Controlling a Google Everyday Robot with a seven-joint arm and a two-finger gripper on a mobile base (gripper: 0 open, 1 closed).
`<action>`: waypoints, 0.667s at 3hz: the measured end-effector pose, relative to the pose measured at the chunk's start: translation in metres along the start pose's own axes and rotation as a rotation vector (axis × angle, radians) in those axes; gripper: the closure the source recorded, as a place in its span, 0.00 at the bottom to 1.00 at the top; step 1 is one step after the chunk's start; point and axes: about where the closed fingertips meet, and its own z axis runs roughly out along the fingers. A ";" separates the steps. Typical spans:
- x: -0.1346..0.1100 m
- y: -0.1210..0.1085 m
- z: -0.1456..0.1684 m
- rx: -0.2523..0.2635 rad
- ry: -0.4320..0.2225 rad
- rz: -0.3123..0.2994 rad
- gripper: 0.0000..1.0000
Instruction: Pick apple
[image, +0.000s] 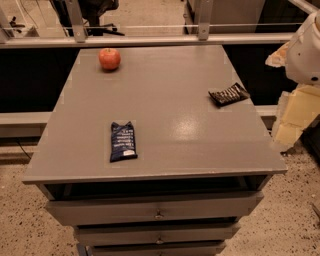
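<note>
The apple (109, 58), red-orange with its dimple up, sits on the grey drawer cabinet (165, 100) near its far left corner, well apart from the dark blue snack packet (123, 141) lying flat at the near left and the black packet (228, 94) by the right edge. The gripper's state cannot be told; a white rounded robot arm part (305, 50) shows at the upper right
</note>
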 end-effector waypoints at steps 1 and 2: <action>0.000 0.000 0.000 0.002 -0.001 0.000 0.00; -0.036 -0.008 0.018 -0.041 -0.070 -0.012 0.00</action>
